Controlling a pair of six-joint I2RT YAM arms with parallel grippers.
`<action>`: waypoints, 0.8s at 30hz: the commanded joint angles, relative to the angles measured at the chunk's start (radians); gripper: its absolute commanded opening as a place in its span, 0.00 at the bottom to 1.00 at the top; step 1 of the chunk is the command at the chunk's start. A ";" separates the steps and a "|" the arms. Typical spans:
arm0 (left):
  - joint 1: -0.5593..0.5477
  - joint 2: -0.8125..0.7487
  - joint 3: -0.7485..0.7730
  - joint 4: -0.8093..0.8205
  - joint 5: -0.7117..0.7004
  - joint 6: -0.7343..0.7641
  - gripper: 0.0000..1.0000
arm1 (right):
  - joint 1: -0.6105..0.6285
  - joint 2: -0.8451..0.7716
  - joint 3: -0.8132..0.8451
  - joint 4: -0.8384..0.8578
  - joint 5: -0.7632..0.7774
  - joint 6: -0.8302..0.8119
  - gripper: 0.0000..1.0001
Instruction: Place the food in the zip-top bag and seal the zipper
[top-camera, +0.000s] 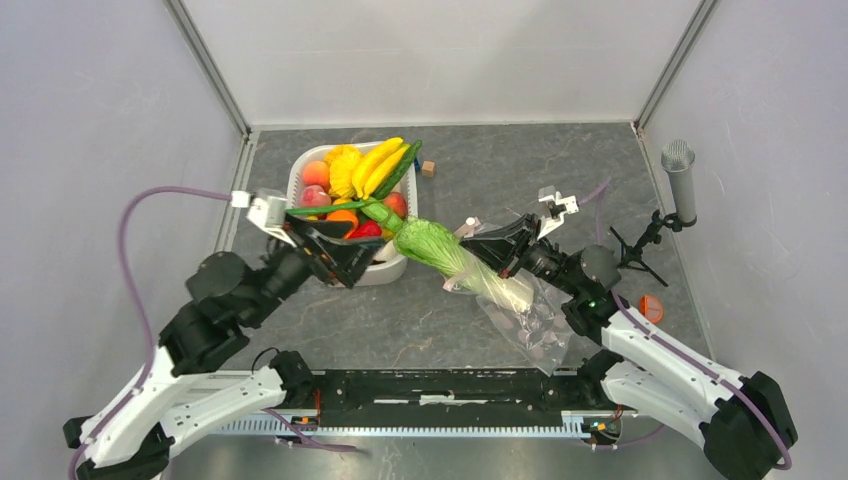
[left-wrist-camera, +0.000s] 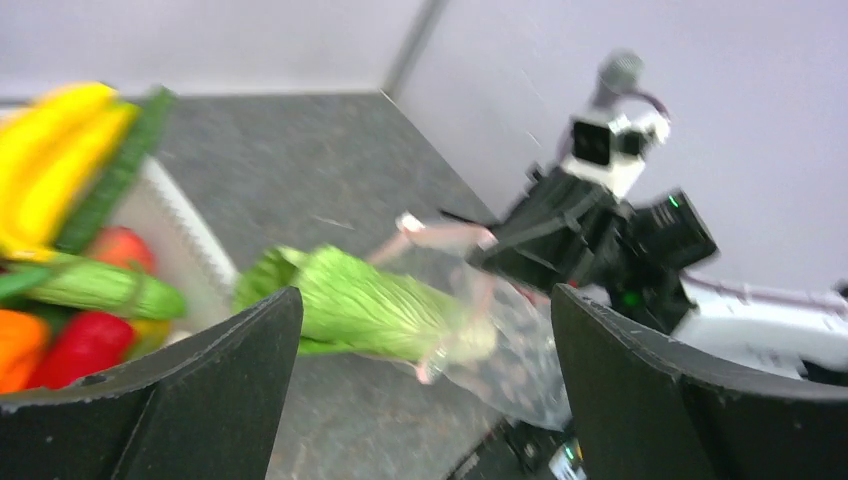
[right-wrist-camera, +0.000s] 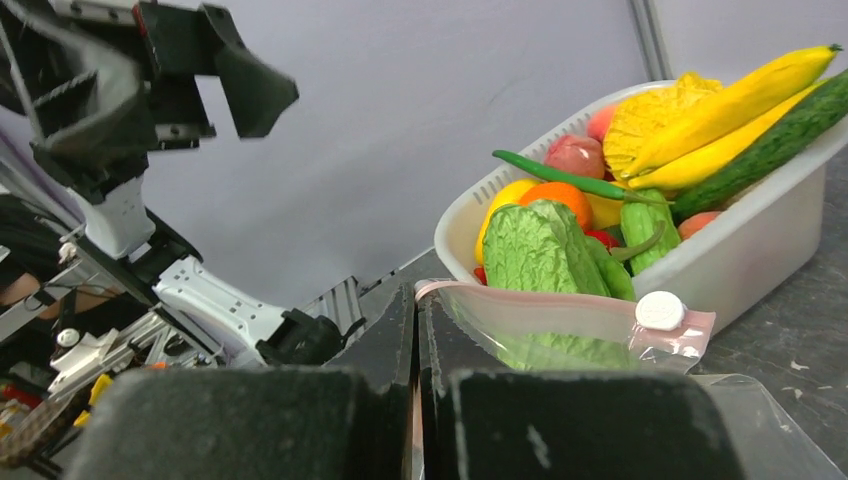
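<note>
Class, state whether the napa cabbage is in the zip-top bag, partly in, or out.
Partly in: the napa cabbage has its white end inside the zip-top bag, green leafy end sticking out of the mouth.

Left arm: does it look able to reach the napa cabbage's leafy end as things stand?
Probably yes. The left tool is open and faces the napa cabbage, whose leafy end sticks out of the zip-top bag with nothing between them.

The bag (top-camera: 535, 325) is looking like thin clear plastic, crinkled and shining. The cabbage (top-camera: 437, 246) is showing a ribbed, slightly glossy plastic skin. The bananas (top-camera: 378, 166) are gleaming smooth. The tub (right-wrist-camera: 760, 250) is appearing as matt white plastic, and the table (top-camera: 500, 170) is looking dull, mottled grey.
</note>
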 joint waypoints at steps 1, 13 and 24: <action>0.004 0.049 0.065 -0.212 -0.288 0.152 1.00 | -0.003 -0.024 0.081 0.079 -0.134 0.008 0.00; 0.303 0.237 0.160 -0.159 0.254 0.286 1.00 | -0.003 -0.099 0.256 -0.436 -0.297 -0.282 0.00; 0.415 0.455 0.042 0.030 1.013 0.248 0.88 | -0.002 -0.125 0.277 -0.485 -0.207 -0.312 0.00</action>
